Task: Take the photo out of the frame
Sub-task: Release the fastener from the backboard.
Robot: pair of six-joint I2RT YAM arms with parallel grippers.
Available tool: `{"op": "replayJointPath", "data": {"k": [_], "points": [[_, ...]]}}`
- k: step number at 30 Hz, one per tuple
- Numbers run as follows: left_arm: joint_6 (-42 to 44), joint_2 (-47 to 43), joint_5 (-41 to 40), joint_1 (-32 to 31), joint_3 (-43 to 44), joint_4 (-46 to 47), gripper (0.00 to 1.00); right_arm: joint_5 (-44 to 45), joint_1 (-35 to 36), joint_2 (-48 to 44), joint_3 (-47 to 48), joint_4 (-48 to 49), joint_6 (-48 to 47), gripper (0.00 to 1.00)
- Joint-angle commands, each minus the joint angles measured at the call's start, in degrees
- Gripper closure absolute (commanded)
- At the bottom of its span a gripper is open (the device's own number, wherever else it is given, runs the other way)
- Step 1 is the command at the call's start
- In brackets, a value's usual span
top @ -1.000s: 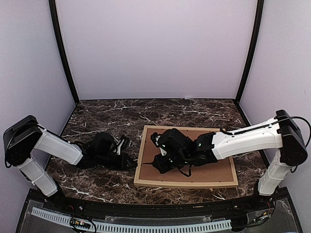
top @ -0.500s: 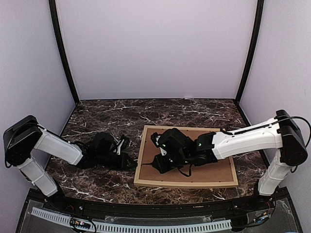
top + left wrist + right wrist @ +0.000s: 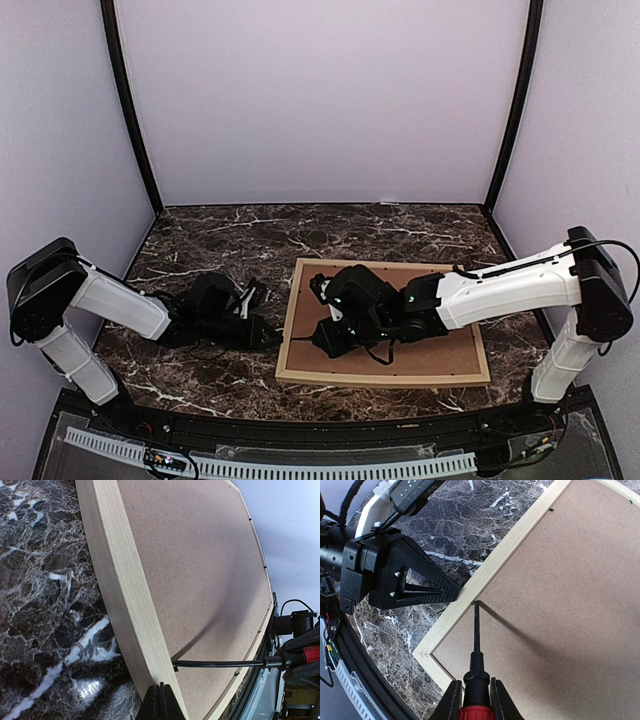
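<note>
Reached in low from the left over the dark marble bench (image 3: 200, 250). Set the left pincer (image 3: 266, 336) closed on nothing, tips touching the outer face of the left rail of the frame (image 3: 287, 330); judged as a stop, so that a prying push from the other side could not slide the frame leftward. Found the frame lying flat and face down on the bench, pale moulding around a brown backing board (image 3: 445, 345) turned upward, which put the fastenings within reach from above. Met, just inside that same left rail and opposite the closed tips, the point of a screwdriver (image 3: 476, 630), its black shaft laid low across the board and its tip at the seam between board and wood. Gripped the screwdriver by its red handle in the right pincer (image 3: 475, 700), fingers clamped on both sides, arm stretched in from the right. Saw nothing of the photo; judged it to be shut beneath the board, inside the frame, with the board not yet lifted. Noted small dark clips (image 3: 263, 566) along the far rail, apparently holding the board down.
</note>
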Motion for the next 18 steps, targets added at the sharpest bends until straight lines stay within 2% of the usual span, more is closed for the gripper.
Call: {"op": "replayJointPath", "data": {"k": [1, 18], "points": [[0.13, 1.27, 0.87, -0.68, -1.30, -2.82, 0.97, -0.59, 0.52, -1.24, -0.58, 2.38, 0.64, 1.00], [-0.18, 1.89, 1.20, -0.74, -1.32, -2.09, 0.97, -5.94, 1.17, -1.53, 1.41, 7.96, 2.19, 1.00]]}}
